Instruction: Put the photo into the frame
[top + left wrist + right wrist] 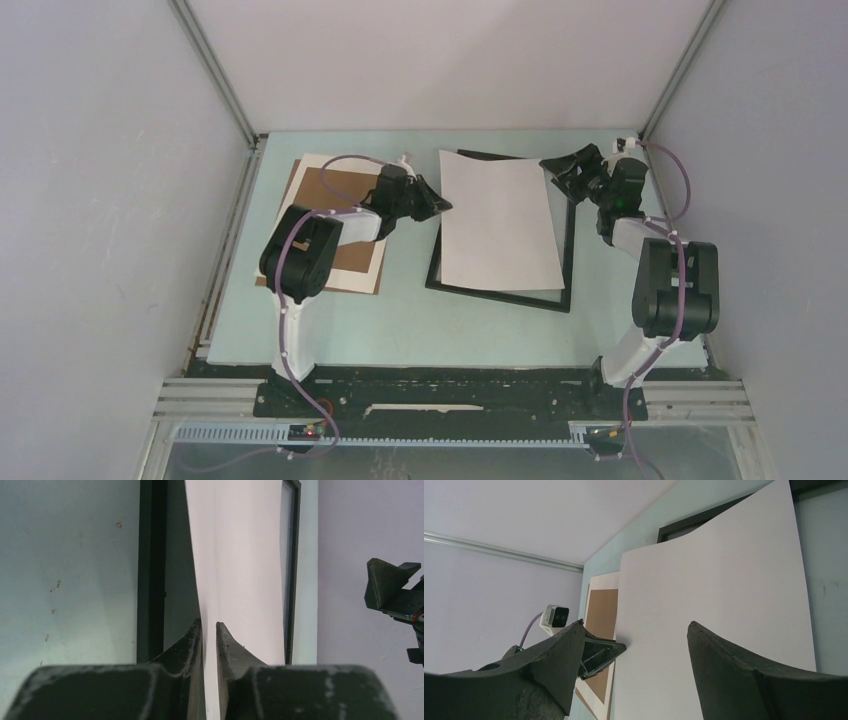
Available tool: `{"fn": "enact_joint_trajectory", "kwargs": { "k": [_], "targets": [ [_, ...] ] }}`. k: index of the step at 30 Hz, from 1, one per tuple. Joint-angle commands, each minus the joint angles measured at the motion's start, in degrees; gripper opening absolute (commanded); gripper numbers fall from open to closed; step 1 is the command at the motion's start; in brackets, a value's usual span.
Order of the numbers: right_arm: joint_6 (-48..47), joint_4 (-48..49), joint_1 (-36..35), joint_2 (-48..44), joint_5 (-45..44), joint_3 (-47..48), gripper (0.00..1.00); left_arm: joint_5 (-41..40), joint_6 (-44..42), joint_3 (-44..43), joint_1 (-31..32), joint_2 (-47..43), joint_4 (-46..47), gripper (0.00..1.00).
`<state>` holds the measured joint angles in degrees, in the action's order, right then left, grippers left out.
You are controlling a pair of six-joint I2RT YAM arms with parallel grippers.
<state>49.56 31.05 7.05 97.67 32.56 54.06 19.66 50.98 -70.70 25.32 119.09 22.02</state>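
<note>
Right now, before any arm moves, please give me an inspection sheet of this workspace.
Surface: pale green table, a few small marks.
Job's things: black frame flat at centre; white sheet, maybe the photo face down, lies skewed over it.
Clutter: white window mat on a brown board, left.
Grippers: left tool straddles the sheet's left edge, grip uncertain; right tool open, empty, near the frame's far right corner.
Cables: purple cables looped along both arms.
Surroundings: plain walls, metal rails.

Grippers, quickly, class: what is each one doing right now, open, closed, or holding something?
left gripper: shut on the edge of the white sheet.
right gripper: open, holding nothing.
</note>
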Motion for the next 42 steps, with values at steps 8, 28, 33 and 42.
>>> {"fn": "enact_joint_trajectory", "kwargs": {
  "k": [8,28,33,42],
  "targets": [
    [-1.2,1.9,3.0,-2.2,0.4,-0.2,0.83,7.7,-6.4,-11.5,-1.3,0.4,-19.9,0.0],
    [0.8,6.1,5.2,-0.2,3.5,-1.2,1.0,16.6,-23.3,-41.6,-5.8,10.7,-47.9,0.0],
    [-1.7,3.1,5.2,-1.9,1.9,-1.1,1.0,15.8,-20.7,-41.9,-4.0,12.2,-46.7,0.0],
    [-1.0,4.5,5.2,-1.0,2.8,-1.2,1.0,14.1,-20.3,-39.8,-3.1,10.2,-44.9,0.0]
  ]
}}
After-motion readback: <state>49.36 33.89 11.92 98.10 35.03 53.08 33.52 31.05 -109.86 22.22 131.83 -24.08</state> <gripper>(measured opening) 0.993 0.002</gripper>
